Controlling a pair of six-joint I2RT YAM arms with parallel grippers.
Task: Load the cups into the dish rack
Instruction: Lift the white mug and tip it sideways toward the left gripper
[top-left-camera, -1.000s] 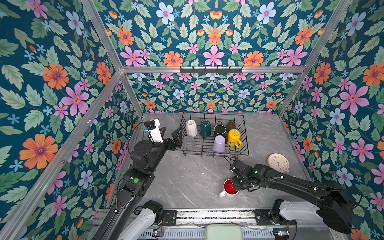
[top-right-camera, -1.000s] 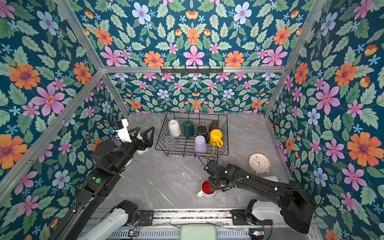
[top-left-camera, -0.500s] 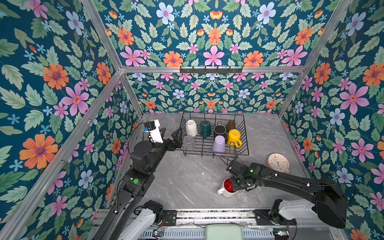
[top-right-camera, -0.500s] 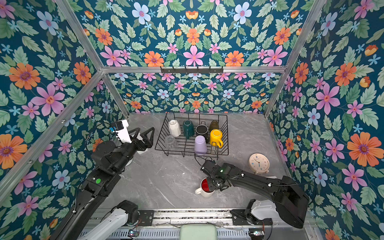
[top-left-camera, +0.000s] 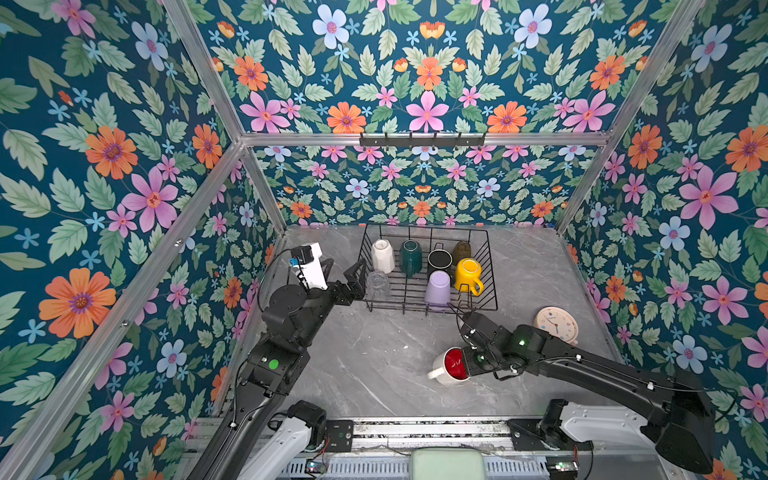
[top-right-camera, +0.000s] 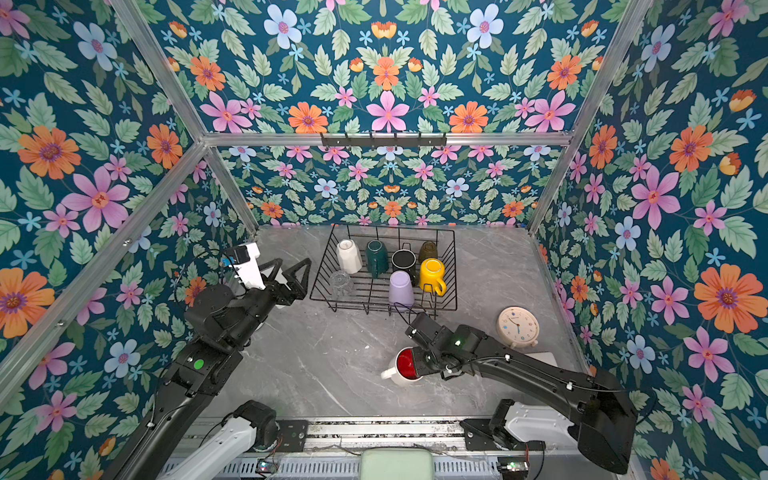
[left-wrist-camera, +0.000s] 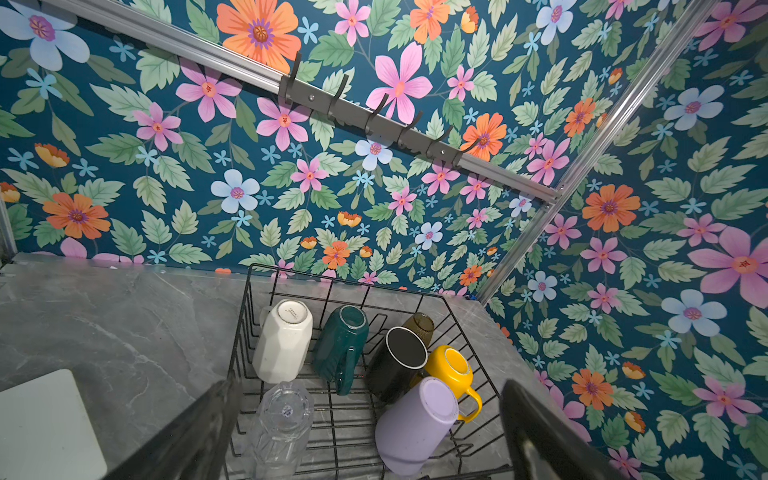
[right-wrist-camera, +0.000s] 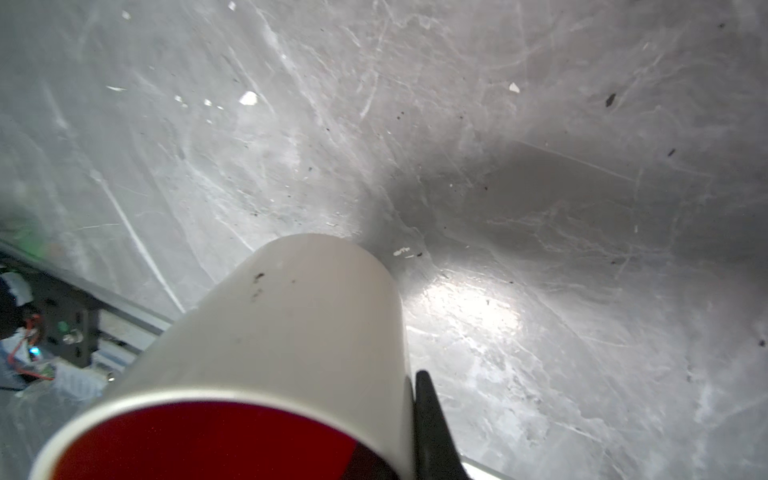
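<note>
**A:** Down in the lower middle of both top views, why is the right gripper pinching the mug by its wall?

**B:** One finger is pressing the outside, its partner seemingly sitting inside the red mouth, jaws almost meeting. I am guessing a wall pinch is suiting a mug too wide to span. It is leaning, handle pointing lower left, well apart from the rack at upper middle.

**A:** And the arm?

**B:** It is stretching low from the lower right, wrist angling downward. The left gripper, just beside the rack's left side, is hanging fully spread, holding nothing, while seven cups are sitting inside it.
</note>
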